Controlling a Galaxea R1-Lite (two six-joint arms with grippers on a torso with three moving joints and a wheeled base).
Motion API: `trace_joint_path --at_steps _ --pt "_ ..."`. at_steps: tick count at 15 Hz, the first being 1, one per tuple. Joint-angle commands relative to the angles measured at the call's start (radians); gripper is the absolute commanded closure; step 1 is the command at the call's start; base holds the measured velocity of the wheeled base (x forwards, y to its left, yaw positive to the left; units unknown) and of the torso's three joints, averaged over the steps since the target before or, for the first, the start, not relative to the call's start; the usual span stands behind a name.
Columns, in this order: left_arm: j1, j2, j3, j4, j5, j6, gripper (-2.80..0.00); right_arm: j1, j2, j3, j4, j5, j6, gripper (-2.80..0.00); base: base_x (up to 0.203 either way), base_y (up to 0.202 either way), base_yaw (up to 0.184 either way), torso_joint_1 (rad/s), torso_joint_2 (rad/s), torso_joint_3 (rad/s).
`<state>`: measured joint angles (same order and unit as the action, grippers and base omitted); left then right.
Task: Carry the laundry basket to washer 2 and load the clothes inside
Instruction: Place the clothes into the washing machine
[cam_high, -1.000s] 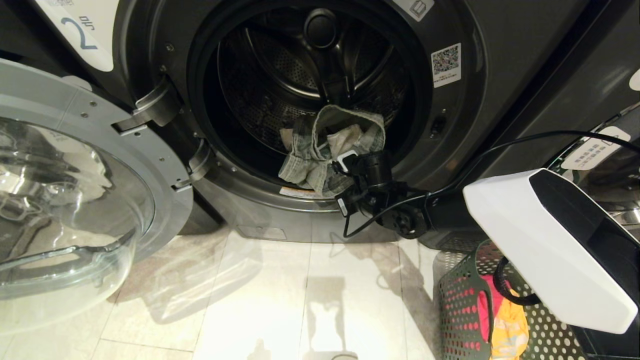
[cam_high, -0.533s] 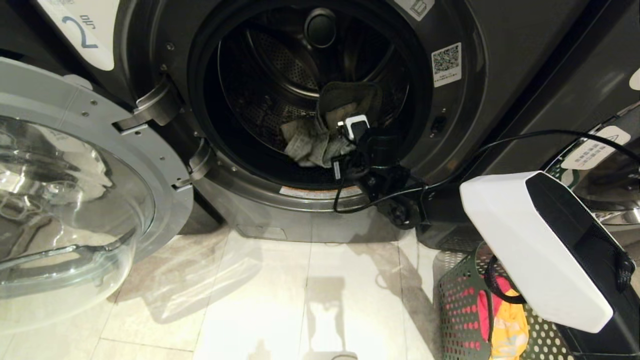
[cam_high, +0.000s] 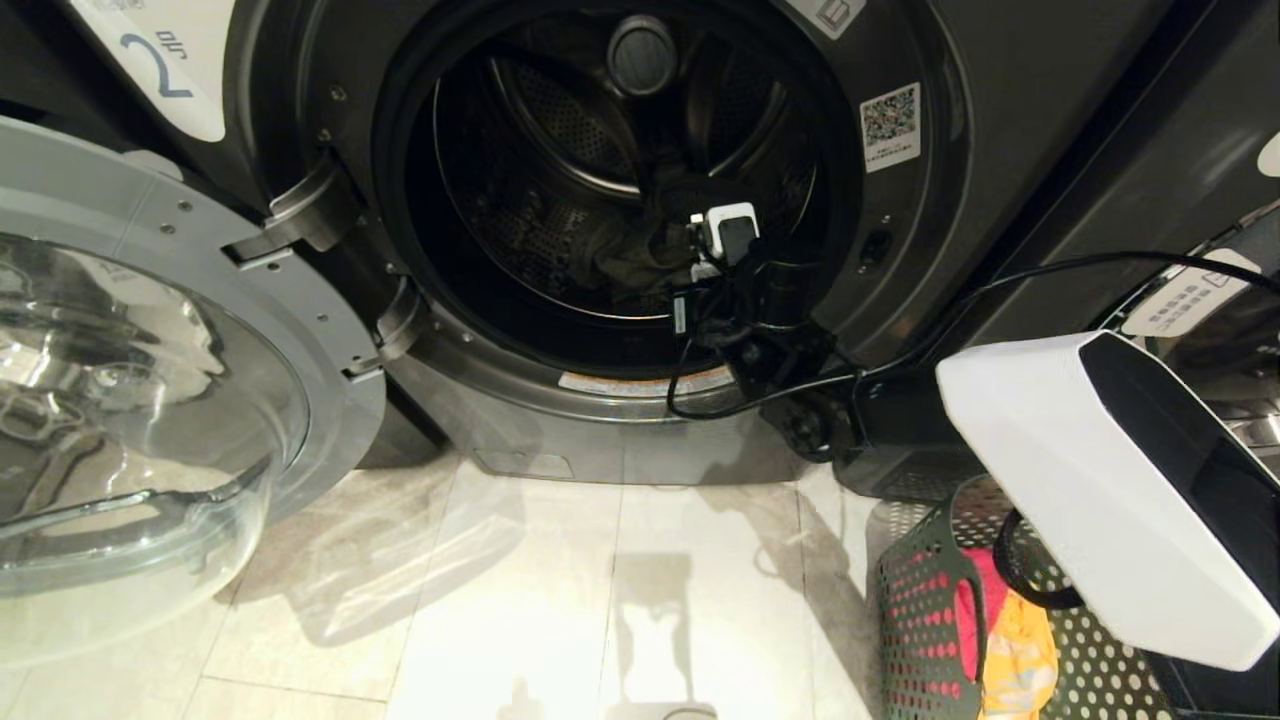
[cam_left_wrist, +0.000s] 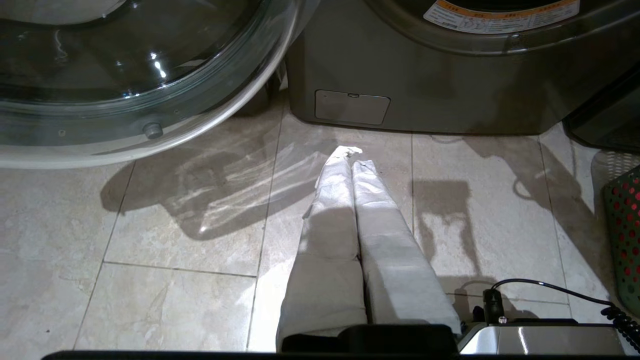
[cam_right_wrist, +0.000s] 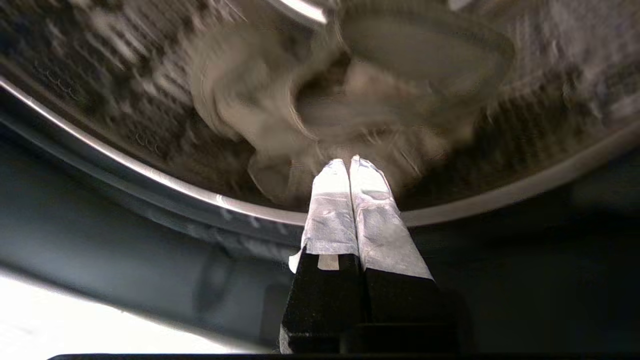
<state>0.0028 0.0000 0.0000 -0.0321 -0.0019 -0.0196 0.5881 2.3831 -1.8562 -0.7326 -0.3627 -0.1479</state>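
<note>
Washer 2 (cam_high: 1000, 120) stands with its numeral label (cam_high: 165, 60) at the top left and its glass door (cam_high: 150, 400) swung open to the left. My right gripper (cam_high: 685, 250) reaches inside the drum (cam_high: 560, 130), shut on the grey-blue denim garment (cam_high: 625, 260), which bunches just past the fingertips (cam_right_wrist: 332, 172) in the right wrist view. The dark green laundry basket (cam_high: 925, 600) stands on the floor at the lower right, holding red (cam_high: 968, 610) and orange-yellow (cam_high: 1020, 650) clothes. My left gripper (cam_left_wrist: 352, 155) hangs shut and empty over the floor tiles.
The white casing of my right arm (cam_high: 1080, 480) covers part of the basket, and a black cable (cam_high: 1050, 275) loops along it. Another machine (cam_high: 1190, 300) stands to the right. Pale floor tiles (cam_high: 600, 600) lie before the washer, and the basket's edge (cam_left_wrist: 625, 235) shows in the left wrist view.
My right gripper has moved up and deeper into the drum, carrying the denim garment off the door rim and inside. The left arm has not moved.
</note>
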Motion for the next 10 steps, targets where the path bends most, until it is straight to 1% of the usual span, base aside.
trace_joint_path --at_steps 1,3,5,7,10 --pt "0.000 -0.001 0.011 0.000 0.000 0.000 0.00 0.030 -0.117 0.136 0.009 0.008 0.013 0.00 0.000 0.000 0.000 0.000 0.00 0.000" --pt "0.000 0.000 0.011 0.000 0.000 0.000 0.00 0.059 -0.243 0.338 0.091 0.040 0.029 0.00 0.000 0.000 0.000 0.000 0.00 0.000" --pt "0.000 0.000 0.011 0.000 0.000 0.000 0.00 0.078 -0.395 0.567 0.249 0.137 0.040 0.00 0.000 0.000 0.000 0.000 0.00 0.000" --pt "0.000 -0.001 0.011 0.000 0.000 0.000 0.00 0.087 -0.507 0.756 0.384 0.217 0.079 0.00 0.000 0.000 0.000 0.000 0.00 0.000" --pt "0.000 0.000 0.011 0.000 0.000 0.000 0.00 0.079 -0.623 1.016 0.448 0.258 0.124 0.00 0.000 0.000 0.000 0.000 0.00 0.000"
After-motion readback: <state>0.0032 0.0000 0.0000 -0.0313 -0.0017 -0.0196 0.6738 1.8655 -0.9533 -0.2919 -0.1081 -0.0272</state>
